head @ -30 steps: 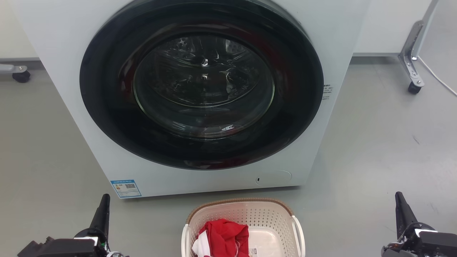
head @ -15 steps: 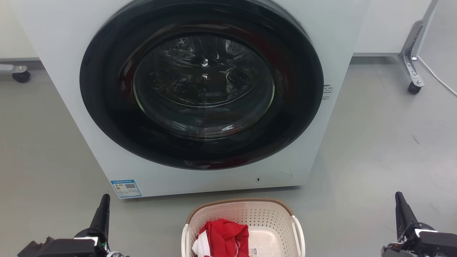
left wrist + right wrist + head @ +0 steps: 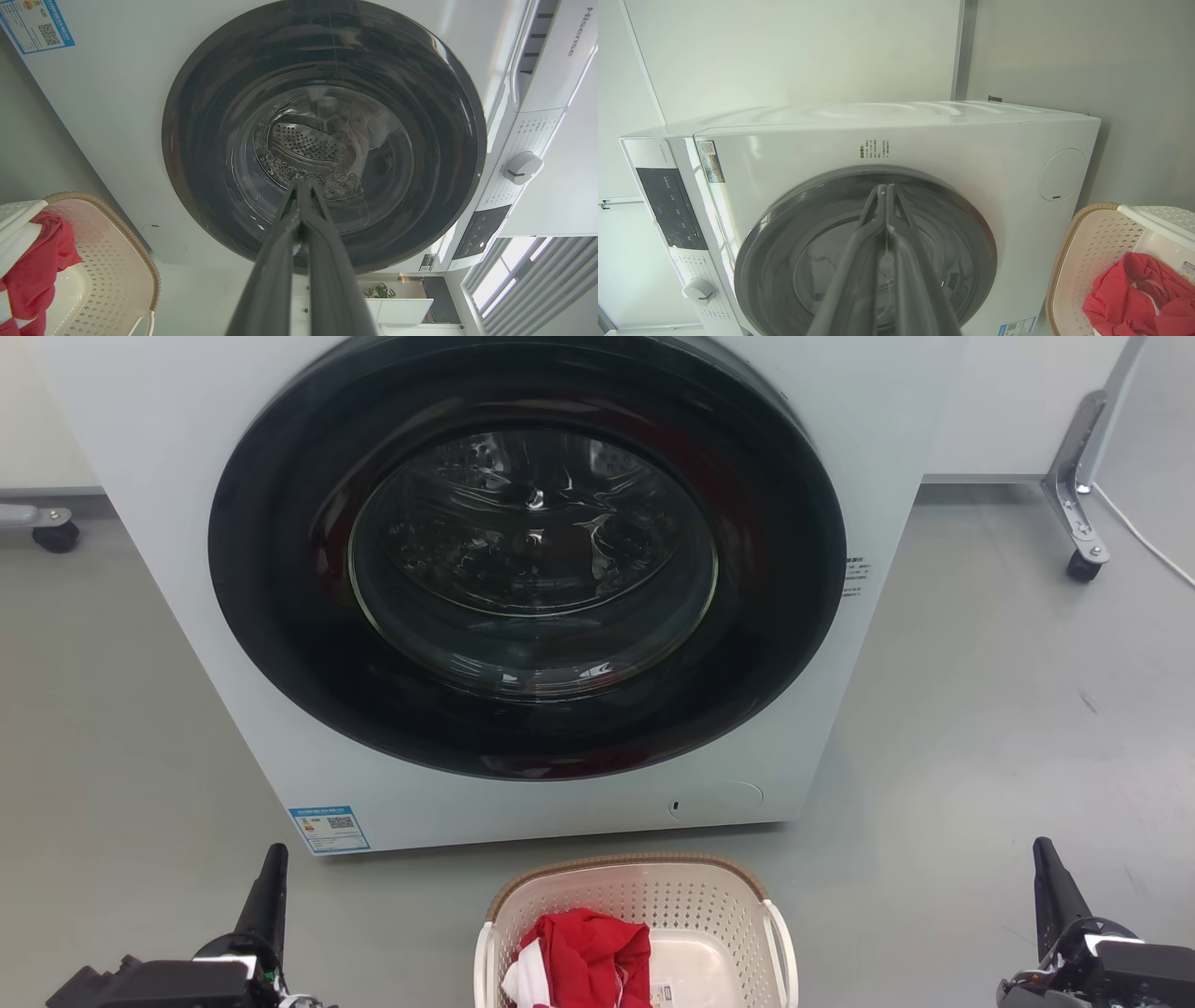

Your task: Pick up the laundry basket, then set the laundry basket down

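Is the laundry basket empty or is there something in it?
Not empty. A red cloth with a bit of white lies in the laundry basket, on its left side.

You have: laundry basket (image 3: 653,896), cream-white, perforated, brown woven rim (image 3: 616,861); cloth (image 3: 588,947), red and white; washer (image 3: 523,817), white, black door ring (image 3: 280,616); floor (image 3: 980,709), grey.

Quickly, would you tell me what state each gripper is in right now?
Left gripper: closed, holding nothing.
Right gripper: closed, holding nothing.
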`<state>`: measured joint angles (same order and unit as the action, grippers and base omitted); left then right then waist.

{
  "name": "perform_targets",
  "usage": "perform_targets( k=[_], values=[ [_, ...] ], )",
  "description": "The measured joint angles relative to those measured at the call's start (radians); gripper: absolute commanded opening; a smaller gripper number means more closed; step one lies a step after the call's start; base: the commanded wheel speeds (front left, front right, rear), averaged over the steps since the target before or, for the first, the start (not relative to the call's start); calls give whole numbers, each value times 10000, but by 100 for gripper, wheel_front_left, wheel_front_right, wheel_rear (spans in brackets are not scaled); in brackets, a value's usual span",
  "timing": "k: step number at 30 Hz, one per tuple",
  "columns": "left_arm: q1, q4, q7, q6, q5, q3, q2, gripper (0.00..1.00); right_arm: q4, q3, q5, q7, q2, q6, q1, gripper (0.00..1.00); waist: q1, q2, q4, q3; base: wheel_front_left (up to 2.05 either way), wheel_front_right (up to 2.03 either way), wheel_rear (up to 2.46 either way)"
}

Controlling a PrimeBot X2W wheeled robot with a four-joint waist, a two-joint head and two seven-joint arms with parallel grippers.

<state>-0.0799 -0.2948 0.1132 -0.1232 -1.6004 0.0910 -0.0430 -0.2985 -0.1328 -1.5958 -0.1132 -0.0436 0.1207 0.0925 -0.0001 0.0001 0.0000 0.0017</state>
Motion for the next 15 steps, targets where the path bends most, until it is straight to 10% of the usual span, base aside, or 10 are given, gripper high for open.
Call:
perform_targets(
  k=[15],
  values=[
    [0,-4,0,0,0,0,2,0,0,0,0,0,0,15,0,0,1,0,0,0,0,0,0]
  ],
)
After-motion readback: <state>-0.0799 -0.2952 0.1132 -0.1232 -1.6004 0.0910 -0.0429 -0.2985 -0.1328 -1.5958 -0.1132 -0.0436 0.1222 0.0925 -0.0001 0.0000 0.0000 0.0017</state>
